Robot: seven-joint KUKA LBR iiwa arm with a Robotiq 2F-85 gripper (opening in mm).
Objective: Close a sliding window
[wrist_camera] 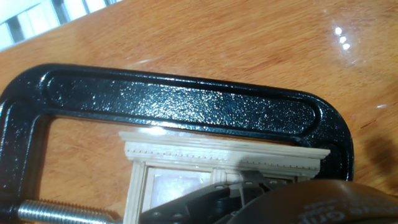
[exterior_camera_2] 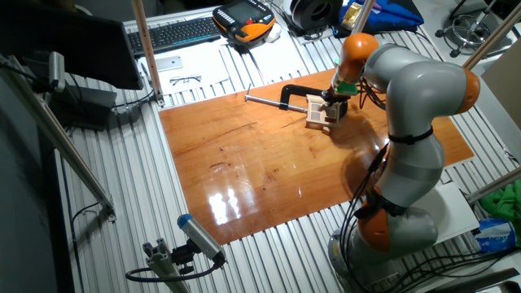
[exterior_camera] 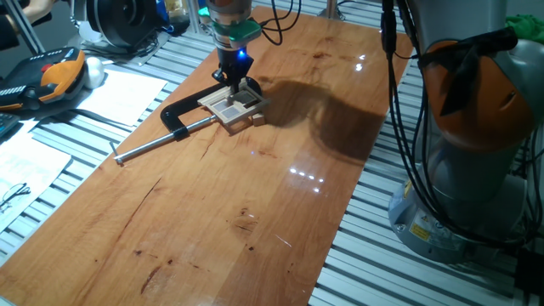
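The sliding window (exterior_camera: pixel 231 106) is a small pale wood frame lying flat on the wooden table, held by a black C-clamp (exterior_camera: pixel 181 111). My gripper (exterior_camera: pixel 234 87) points straight down and its tips are on the window's far part. The fingers look pressed together with nothing between them. In the other fixed view the window (exterior_camera_2: pixel 318 112) sits just left of the gripper (exterior_camera_2: pixel 334 103). In the hand view the window's moulded top rail (wrist_camera: pixel 224 154) lies inside the clamp's black arch (wrist_camera: pixel 186 102), and the gripper (wrist_camera: pixel 239 190) hides the lower panes.
The clamp's steel screw rod (exterior_camera: pixel 157 142) sticks out toward the table's left edge. Papers (exterior_camera: pixel 119 93) and an orange-black handheld pendant (exterior_camera: pixel 53 75) lie beyond that edge. The robot base (exterior_camera: pixel 476 127) stands on the right. Cables (exterior_camera: pixel 399 102) hang near it.
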